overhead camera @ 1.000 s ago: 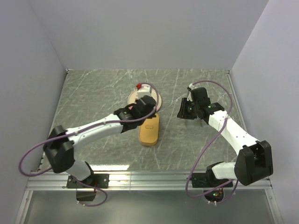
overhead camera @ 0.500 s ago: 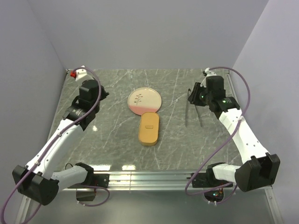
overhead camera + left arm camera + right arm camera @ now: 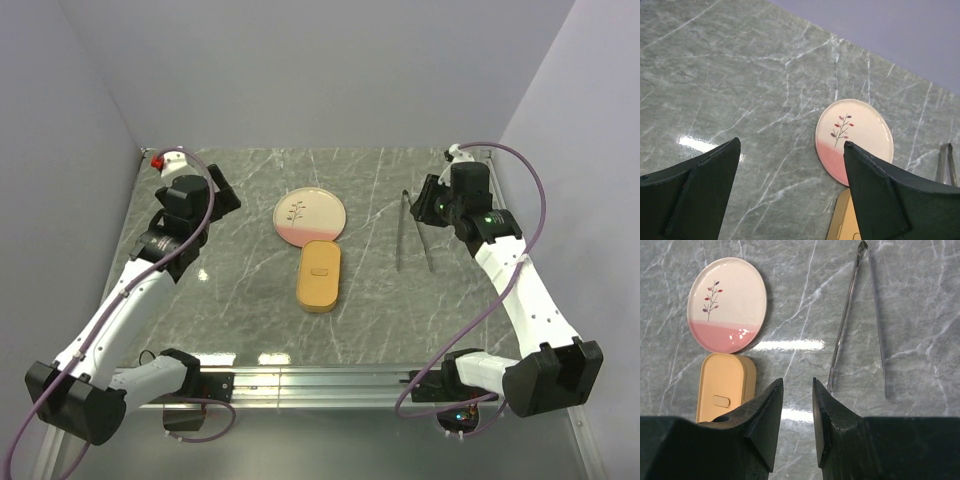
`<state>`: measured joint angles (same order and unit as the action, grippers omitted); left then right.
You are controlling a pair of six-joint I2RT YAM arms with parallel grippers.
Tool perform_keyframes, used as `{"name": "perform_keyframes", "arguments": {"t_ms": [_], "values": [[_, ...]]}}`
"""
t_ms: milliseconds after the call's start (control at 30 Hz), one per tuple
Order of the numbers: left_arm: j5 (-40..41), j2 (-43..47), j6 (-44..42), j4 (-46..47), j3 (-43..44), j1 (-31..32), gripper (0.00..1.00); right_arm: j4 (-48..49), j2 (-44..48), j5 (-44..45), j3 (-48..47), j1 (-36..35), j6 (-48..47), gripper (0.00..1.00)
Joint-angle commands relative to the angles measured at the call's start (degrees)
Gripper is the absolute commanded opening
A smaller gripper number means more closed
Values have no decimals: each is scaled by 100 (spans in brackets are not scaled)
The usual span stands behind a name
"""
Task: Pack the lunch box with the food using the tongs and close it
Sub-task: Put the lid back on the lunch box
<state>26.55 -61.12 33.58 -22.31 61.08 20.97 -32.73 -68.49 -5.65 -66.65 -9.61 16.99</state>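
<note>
We see the tongs [image 3: 414, 231] lying spread on the table at three o'clock of the closed box [image 3: 319, 275], no gripper touching them.

Robot lab test cell: plain grey enclosure walls [image 3: 320, 70], marble-pattern tabletop [image 3: 240, 290], aluminium mounting rail [image 3: 320, 385].

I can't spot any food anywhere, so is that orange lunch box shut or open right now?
Shut. The lunch box lies near the plate with its flat lid on, the small oval recess facing up. Its contents are hidden.
</note>
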Motion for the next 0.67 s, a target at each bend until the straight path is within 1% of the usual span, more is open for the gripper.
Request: {"name": "perform_keyframes", "arguments": {"t_ms": [0,133,267,433,533,633], "values": [[-123,-137,-150,-125,203,-23,90,12,99,3,-102,64,-73,38],[-202,21,-212,190,27,-23,92,12,81,3,-102,73,-73,38],[-237,57,-291,279,-8,-23,93,30,90,11,-67,82,-65,38],[-290,-93,-352,191,88,-23,92,30,64,-6,-41,90,-56,38],[-404,-31,-396,323,18,-23,91,39,55,-6,-50,99,-56,38],[-536,30,-440,446,-52,-32,93,30,55,-6,-41,108,-56,38]]}}
